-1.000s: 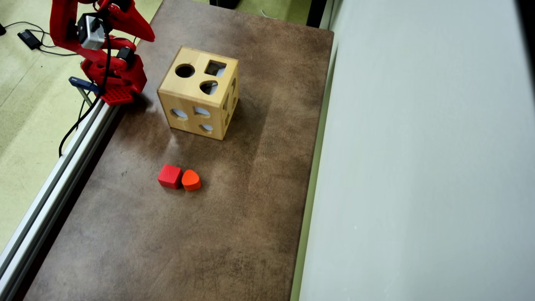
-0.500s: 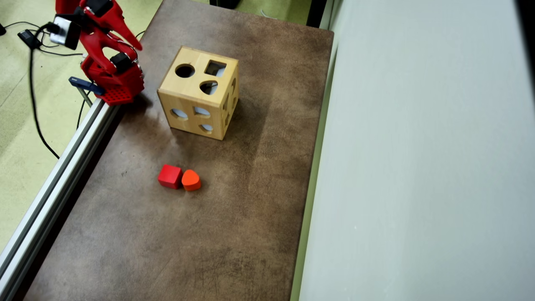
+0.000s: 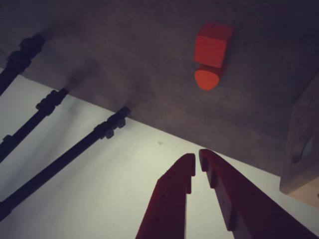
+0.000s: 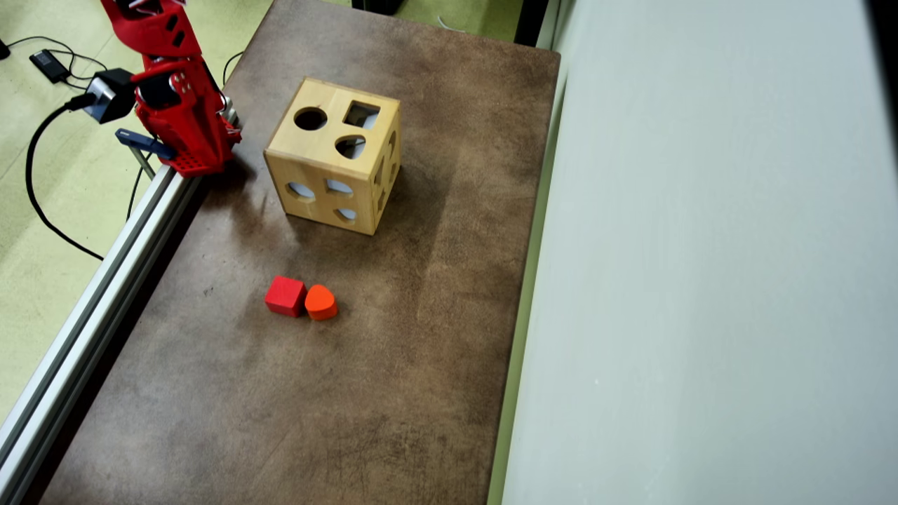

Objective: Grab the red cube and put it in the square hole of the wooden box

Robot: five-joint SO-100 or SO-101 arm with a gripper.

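The red cube (image 4: pixel 285 295) (image 3: pixel 213 45) lies on the brown table, touching the orange-red rounded block (image 4: pixel 321 302) (image 3: pixel 207 78) beside it. The wooden box (image 4: pixel 330 158) stands further up the table in the overhead view. Its top face shows the square hole (image 4: pixel 361 114), a round hole (image 4: pixel 310 118) and a rounded heart-like hole (image 4: pixel 350 146). In the wrist view only an edge of the box (image 3: pixel 301 144) shows at the right. My gripper (image 3: pixel 197 162) is shut and empty, far from the cube, hanging past the table edge. The red arm (image 4: pixel 175 105) sits folded over its base at the table's top-left corner.
An aluminium rail (image 4: pixel 91 308) runs along the table's left edge. A pale panel (image 4: pixel 701 280) borders the right side. Cables (image 4: pixel 42 203) lie on the green floor near the arm. Black rods (image 3: pixel 55 164) cross the wrist view's left half.
The arm has pivoted over its base and its wrist camera has swung left and lower. The cube, the orange block and the box have not moved.
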